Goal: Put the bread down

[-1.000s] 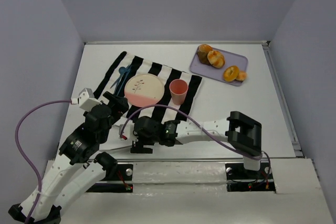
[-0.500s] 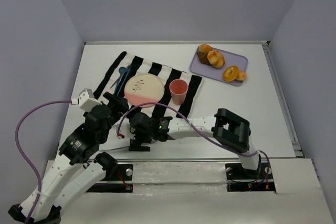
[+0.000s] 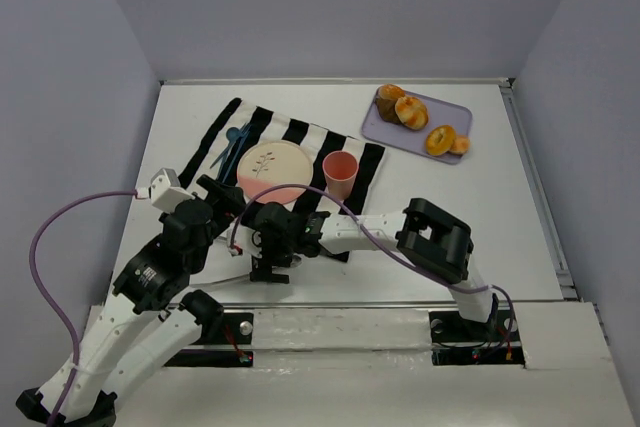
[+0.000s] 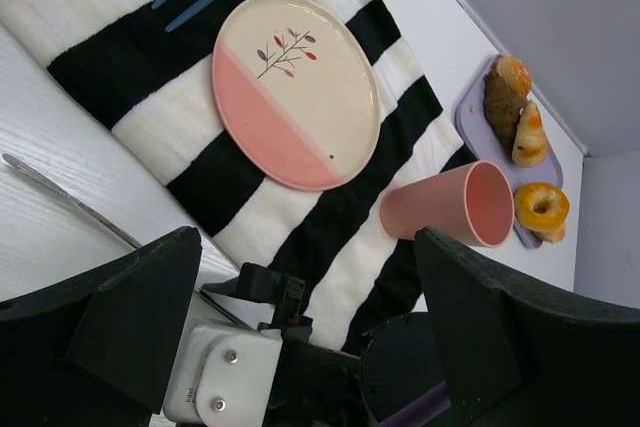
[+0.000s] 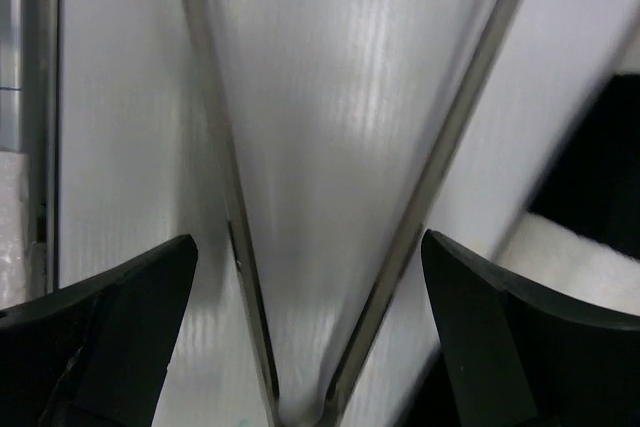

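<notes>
Nearest, our left hand point(image 4: 310, 297) and right hand point(image 5: 310, 327) both gape empty, the right straddling the tongs point(image 5: 441, 147) on the table point(image 3: 450, 217). Far off, the bread point(image 3: 411, 111) sits on its tray point(image 3: 385, 131) (light, soft, crushable); we would pinch one roll's middle gently.

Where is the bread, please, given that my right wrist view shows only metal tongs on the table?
Observer: The bread lies on a purple tray at the table's far right.
Operator: Is there somewhere free to put it?
Observer: Yes, the plate on the striped cloth holds nothing.
Operator: And what is the other arm doing?
Observer: The left end effector is open and holds nothing.
</notes>
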Robot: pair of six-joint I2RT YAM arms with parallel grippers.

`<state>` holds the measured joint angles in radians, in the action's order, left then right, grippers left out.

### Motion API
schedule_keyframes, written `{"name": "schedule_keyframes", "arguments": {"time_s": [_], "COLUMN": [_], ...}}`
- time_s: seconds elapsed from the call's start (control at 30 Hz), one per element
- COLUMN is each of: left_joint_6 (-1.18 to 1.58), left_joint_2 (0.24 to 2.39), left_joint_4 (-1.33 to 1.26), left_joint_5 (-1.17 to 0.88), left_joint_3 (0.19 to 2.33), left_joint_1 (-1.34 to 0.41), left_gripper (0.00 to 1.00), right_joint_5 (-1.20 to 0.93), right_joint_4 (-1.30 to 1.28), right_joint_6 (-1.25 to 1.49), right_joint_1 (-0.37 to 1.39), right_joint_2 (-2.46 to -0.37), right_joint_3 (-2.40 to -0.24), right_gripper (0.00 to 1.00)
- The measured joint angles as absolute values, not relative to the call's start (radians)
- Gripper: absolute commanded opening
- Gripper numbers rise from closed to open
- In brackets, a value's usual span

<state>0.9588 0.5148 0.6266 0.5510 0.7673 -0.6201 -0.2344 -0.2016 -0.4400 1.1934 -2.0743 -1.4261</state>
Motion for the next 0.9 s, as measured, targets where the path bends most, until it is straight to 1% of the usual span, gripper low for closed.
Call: {"name": "schedule_keyframes", "arguments": {"time_s": [0.3,0.37,0.47,0.5,0.57,0.6,0.67,0.9], "left_joint_6": [0.959,0.959,0.959,0.96,0.96,0.96,0.96,0.96], "left_joint_2": [0.517,0.517,0.517,0.517,0.516,0.516,0.513,0.506], "left_joint_4": [0.626,0.626,0.626,0.626,0.626,0.626,0.626,0.627], "left_joint_5": [0.555,0.559,0.562,0.563,0.566,0.566,0.567,0.566], "left_joint_3": [0.767,0.767,0.767,0.767,0.767,0.767,0.767,0.767], "left_joint_1": [-0.62,-0.62,-0.62,-0.62,-0.62,-0.62,-0.62,-0.62], "left_gripper": [0.99,0.99,0.99,0.99,0.99,0.99,0.99,0.99], "right_joint_5": [-0.259,-0.259,-0.263,-0.263,-0.264,-0.263,-0.259,-0.248], "right_joint_4": [-0.175,-0.163,-0.146,-0.144,-0.138,-0.132,-0.117,-0.032], "right_joint_6": [-0.434,-0.425,-0.414,-0.409,-0.4,-0.393,-0.376,-0.321], "right_joint_1": [1.198,1.198,1.198,1.198,1.198,1.198,1.199,1.199], "right_joint_2": [-2.142,-2.155,-2.169,-2.171,-2.175,-2.177,-2.178,-2.141], "right_joint_3": [-1.502,-1.515,-1.526,-1.528,-1.529,-1.529,-1.526,-1.446], "right_gripper": [1.0,0.96,0.81,0.72,0.63,0.54,0.46,0.38]}}
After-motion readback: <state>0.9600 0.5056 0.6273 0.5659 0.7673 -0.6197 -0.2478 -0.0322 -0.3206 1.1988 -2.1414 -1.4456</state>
